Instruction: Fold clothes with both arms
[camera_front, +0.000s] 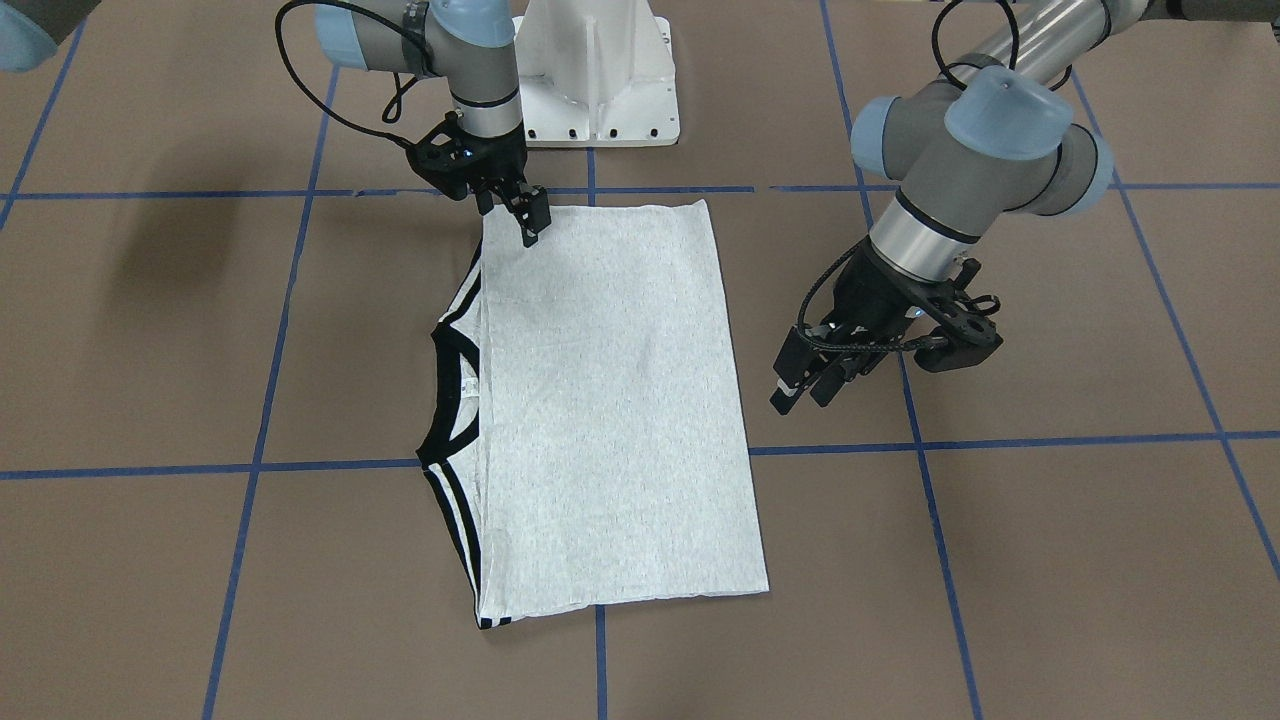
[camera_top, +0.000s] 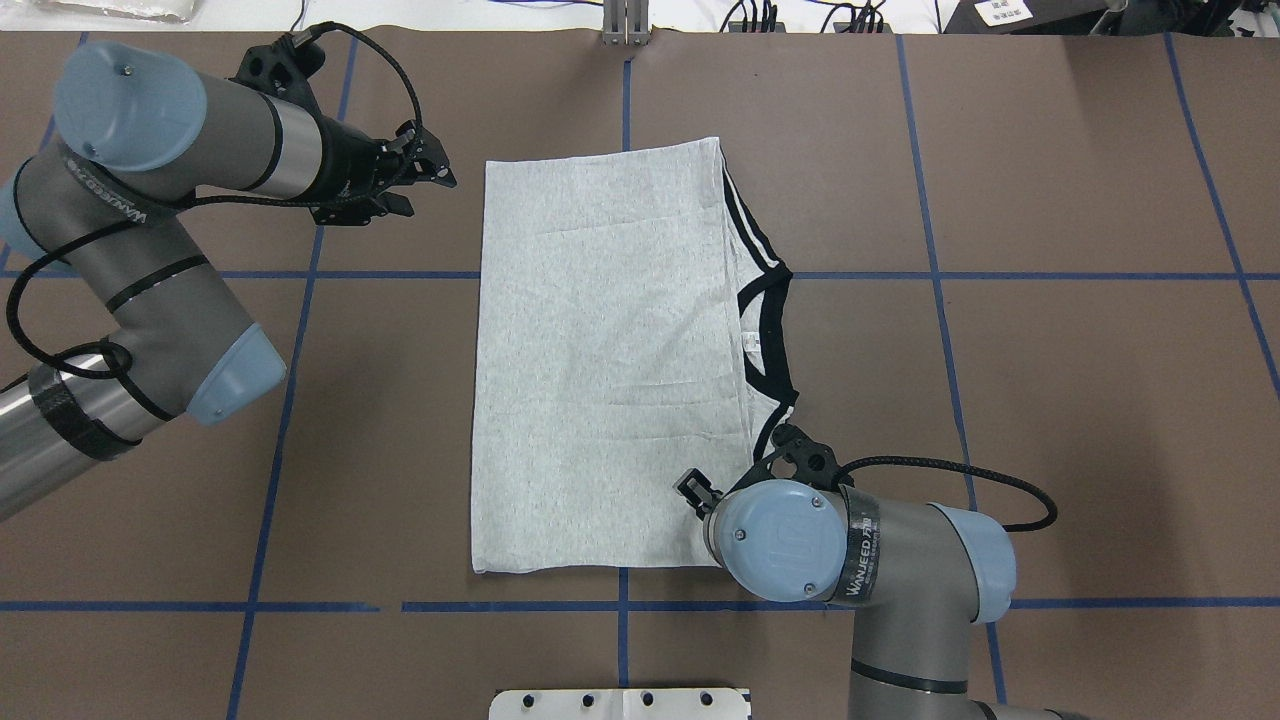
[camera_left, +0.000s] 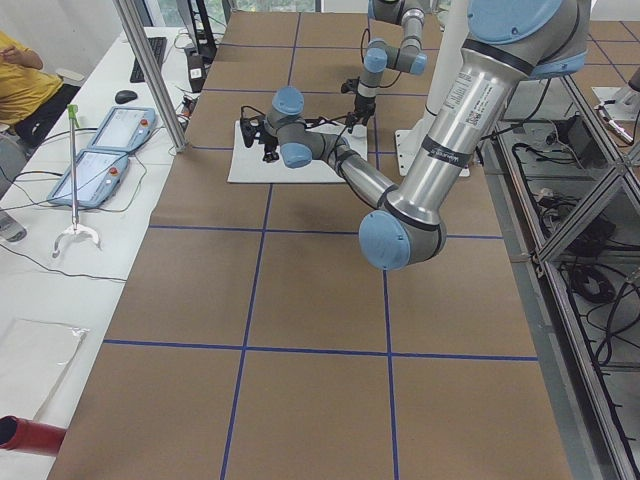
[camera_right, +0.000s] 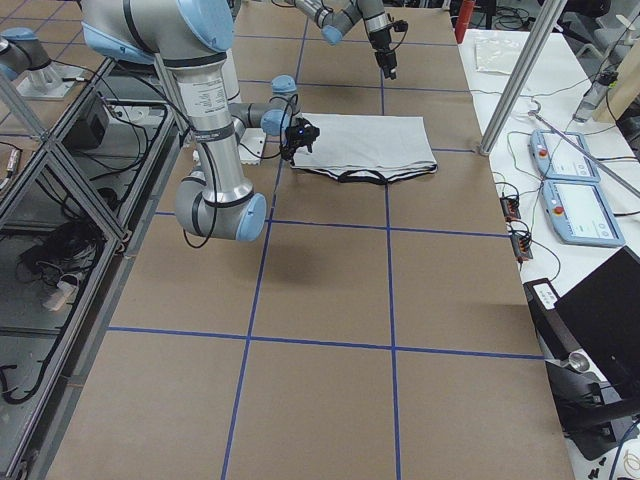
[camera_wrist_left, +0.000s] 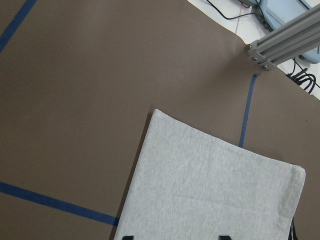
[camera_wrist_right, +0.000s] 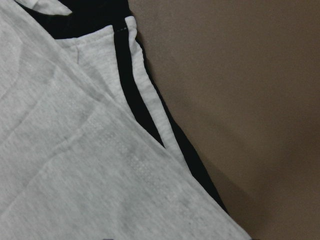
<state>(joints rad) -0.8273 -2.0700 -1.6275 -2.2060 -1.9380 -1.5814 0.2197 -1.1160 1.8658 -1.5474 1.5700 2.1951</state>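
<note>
The clothes are one light grey T-shirt (camera_front: 610, 400) (camera_top: 610, 350), folded into a flat rectangle on the brown table. Its black collar (camera_front: 447, 400) and striped shoulders (camera_top: 745, 225) stick out along one long side. My left gripper (camera_front: 805, 395) (camera_top: 428, 195) hovers open beside the opposite long edge, off the cloth. The left wrist view shows a shirt corner (camera_wrist_left: 210, 190) ahead of its spread fingertips. My right gripper (camera_front: 525, 225) stands over the shirt corner nearest the robot, on the collar side, and looks open. Its wrist view shows grey cloth (camera_wrist_right: 75, 150), black stripes and bare brown table.
Blue tape lines (camera_front: 590, 180) divide the table into squares. The white pedestal base (camera_front: 600, 70) (camera_top: 620, 703) stands just behind the shirt. An aluminium post (camera_wrist_left: 285, 40) and teach pendants (camera_right: 570, 190) sit past the table's far edge, and a person (camera_left: 25, 80) is seated there.
</note>
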